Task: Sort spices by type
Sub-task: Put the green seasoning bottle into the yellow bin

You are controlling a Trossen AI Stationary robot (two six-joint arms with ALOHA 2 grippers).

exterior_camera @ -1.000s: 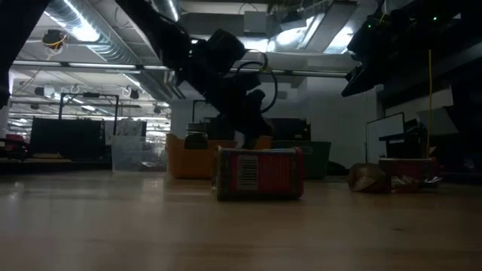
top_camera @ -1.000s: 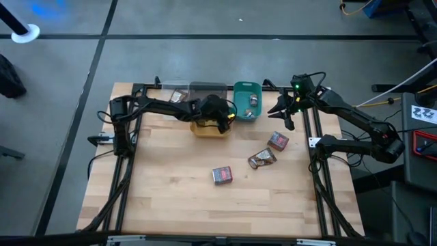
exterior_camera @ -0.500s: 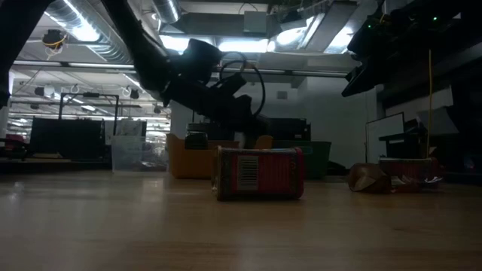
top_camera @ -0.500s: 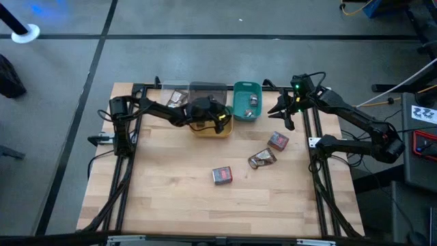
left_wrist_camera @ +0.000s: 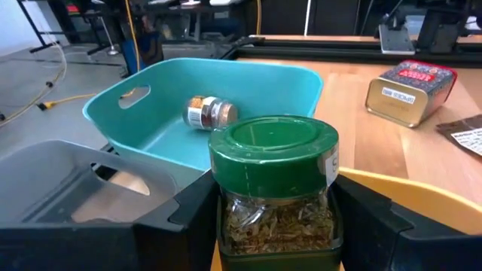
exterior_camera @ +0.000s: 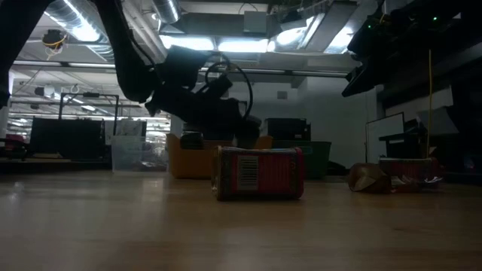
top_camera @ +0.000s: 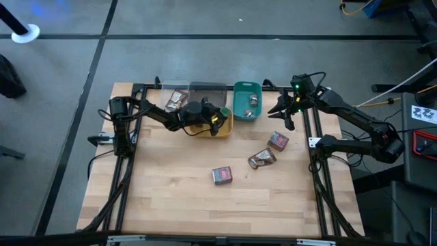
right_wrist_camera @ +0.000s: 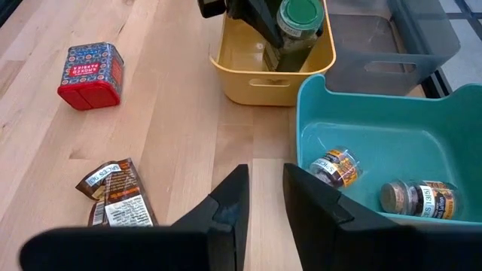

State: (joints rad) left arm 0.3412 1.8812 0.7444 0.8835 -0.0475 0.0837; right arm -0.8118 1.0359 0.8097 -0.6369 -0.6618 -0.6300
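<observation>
So, L to R on your table: the clear tray (top_camera: 175,100) at about 11 o'clock has a brown packet (top_camera: 179,98) in it; the grey tray (top_camera: 206,90) next to it looks bare, as far as you can see. At 12 o'clock your left gripper (top_camera: 217,121) hangs over the yellow tray (right_wrist_camera: 269,84), clenched on the green-capped jar (left_wrist_camera: 274,185). The jar stands upright, long axis vertical, cap up, not yet set down. The teal tray (top_camera: 239,102) beside it holds two small spice jars (right_wrist_camera: 336,167) lying on their sides. Your right gripper (top_camera: 285,111) waits at 2 o'clock by the table edge, fingers slightly parted, holding nothing. Left to sort, I'd say: a red box (top_camera: 222,175) near centre, a second brown packet (top_camera: 261,158) and another red box (top_camera: 277,141) toward 3 o'clock, all lying flat. Roughly halfway, by my read.
</observation>
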